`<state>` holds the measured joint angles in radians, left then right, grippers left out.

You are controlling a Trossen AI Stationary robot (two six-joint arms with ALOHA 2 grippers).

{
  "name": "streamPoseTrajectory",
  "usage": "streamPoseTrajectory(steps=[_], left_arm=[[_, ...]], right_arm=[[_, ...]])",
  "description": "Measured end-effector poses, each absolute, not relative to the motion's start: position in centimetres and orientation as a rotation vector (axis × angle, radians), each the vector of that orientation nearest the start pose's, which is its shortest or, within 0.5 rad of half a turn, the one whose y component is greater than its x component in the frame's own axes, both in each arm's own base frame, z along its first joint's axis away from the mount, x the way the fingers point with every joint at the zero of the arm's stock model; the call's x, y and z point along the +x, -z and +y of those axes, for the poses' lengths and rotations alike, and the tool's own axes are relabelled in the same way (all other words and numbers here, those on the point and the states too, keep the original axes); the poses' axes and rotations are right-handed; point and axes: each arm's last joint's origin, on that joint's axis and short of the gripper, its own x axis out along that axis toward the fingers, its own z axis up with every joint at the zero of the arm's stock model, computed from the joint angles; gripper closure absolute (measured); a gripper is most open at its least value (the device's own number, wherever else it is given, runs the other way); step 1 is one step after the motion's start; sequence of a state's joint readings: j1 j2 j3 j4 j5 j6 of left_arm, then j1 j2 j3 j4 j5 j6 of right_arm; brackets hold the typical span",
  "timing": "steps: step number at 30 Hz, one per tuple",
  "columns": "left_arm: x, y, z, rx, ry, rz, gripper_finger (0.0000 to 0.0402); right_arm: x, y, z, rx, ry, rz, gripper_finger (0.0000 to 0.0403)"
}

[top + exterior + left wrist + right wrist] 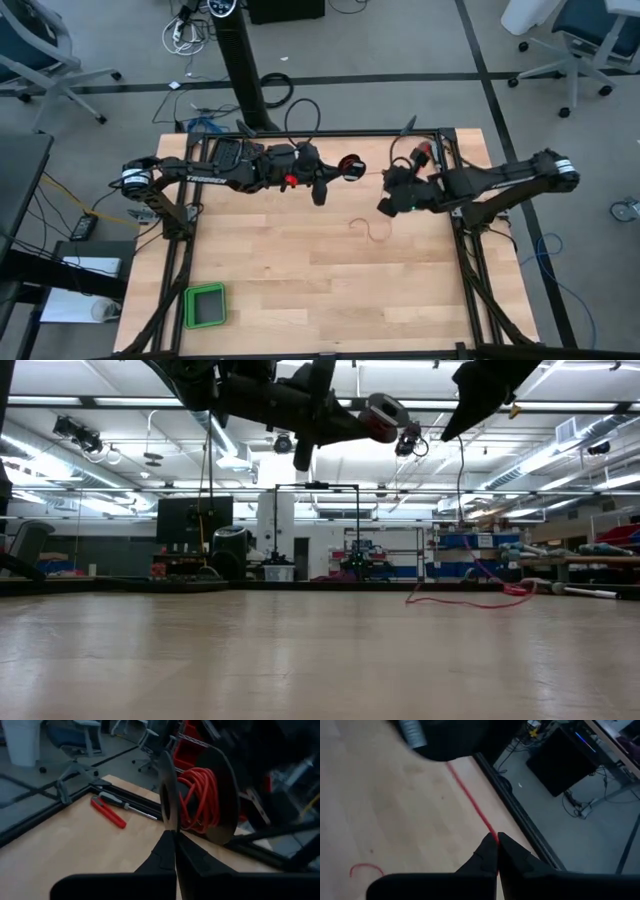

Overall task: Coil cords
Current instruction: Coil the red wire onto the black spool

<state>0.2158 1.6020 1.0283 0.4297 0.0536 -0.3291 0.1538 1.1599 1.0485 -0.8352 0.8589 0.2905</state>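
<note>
A black spool [220,795] wound with red cord [200,800] hangs above the table's far middle, and my left gripper [338,170] is shut on it. From the spool, the thin red cord [467,795] runs to my right gripper [496,837], which is shut on it just right of the spool [353,168]. Past those fingers the cord drops to the table. Its loose end [375,228] lies there in a squiggle, seen in the low view as a red strand [470,600]. My left gripper pinches the rim of one spool flange [169,822] between its two fingers, coming nearly level from the table's left. The spool is lifted clear of the table, its axis roughly level. My right gripper pinches the single red strand [492,834] between its fingertips, slanting down from the table's right. The strand runs straight from the fingers toward the spool. The rest hangs down [461,500] to the table.
A red-handled hand tool [107,811] and a screwdriver [127,806] lie by the table's far edge. A green tray [205,305] sits at the near left. The black frame rails [460,250] border the tabletop; bare wood lies in the middle and near side.
</note>
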Motion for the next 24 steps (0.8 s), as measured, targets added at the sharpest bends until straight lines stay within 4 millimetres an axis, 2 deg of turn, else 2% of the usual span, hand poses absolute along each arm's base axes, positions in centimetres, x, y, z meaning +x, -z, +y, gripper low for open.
streamPoseTrajectory(steps=[6, 13, 19, 24], left_arm=[[35.4, -26.7, 7.5, -0.255, -0.147, 0.169, 0.0401], [35.2, -25.9, 7.3, -0.158, -0.135, 0.264, 0.0401], [35.0, -25.3, 7.1, -0.032, -0.292, 0.338, 0.0401], [34.8, -24.8, 7.0, 0.054, -0.395, 0.404, 0.0401]], right_arm=[[21.3, -31.5, 0.3, -0.169, 0.781, 0.691, 0.0401], [23.3, -32.1, -0.1, -0.222, 0.755, 0.598, 0.0401], [25.4, -31.5, -0.6, -0.251, 0.752, 0.578, 0.0402], [27.0, -30.9, -0.6, -0.356, 0.717, 0.590, 0.0402]])
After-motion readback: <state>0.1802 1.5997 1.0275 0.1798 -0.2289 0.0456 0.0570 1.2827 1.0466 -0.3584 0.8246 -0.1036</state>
